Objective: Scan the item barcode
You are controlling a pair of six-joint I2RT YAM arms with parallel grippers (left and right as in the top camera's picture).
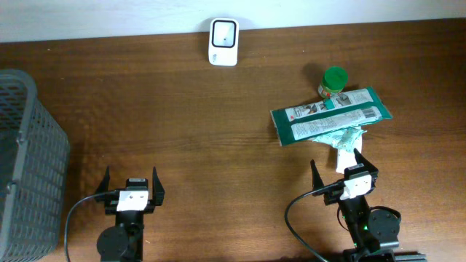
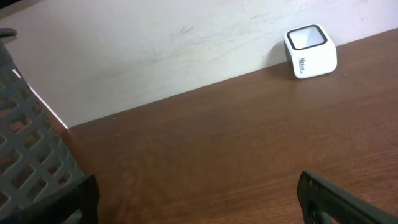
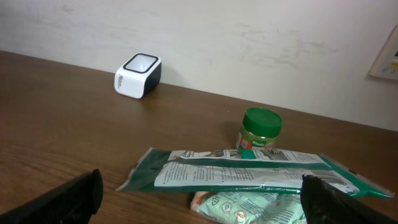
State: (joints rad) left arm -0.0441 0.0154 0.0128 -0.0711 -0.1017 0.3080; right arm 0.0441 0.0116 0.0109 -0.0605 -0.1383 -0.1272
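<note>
A white barcode scanner [image 1: 223, 33] with a dark-framed window on top stands at the far edge of the wooden bench [image 1: 218, 131], against the pale wall [image 2: 155, 43].

The goods lie to the right of the scanner and nearer the robot. A long green-and-white packet [image 1: 331, 116] lies flat, slightly slanted, with its printed face up. A green-lidded jar [image 1: 334, 80] stands upright just beyond the packet's far edge, on the scanner's side of it; from the right wrist view the two look to be touching or nearly so. A pale green pouch [image 1: 344, 138] pokes out from under the packet's near edge, partly covered by it.

The right end effector [image 1: 337, 172] is raised at the near side of the bench, well apart from the scanner and just short of the pouch. Its fingers [image 3: 62, 202] are spread wide with nothing between them.

The left end effector [image 1: 130, 177] rests nearer the robot than the scanner and to its left, over bare wood. Its fingers [image 2: 339, 199] are likewise spread wide and hold nothing.

A grey mesh basket [image 1: 22, 167] stands far to the left of the scanner at the bench's left edge, beside the left end effector.
</note>
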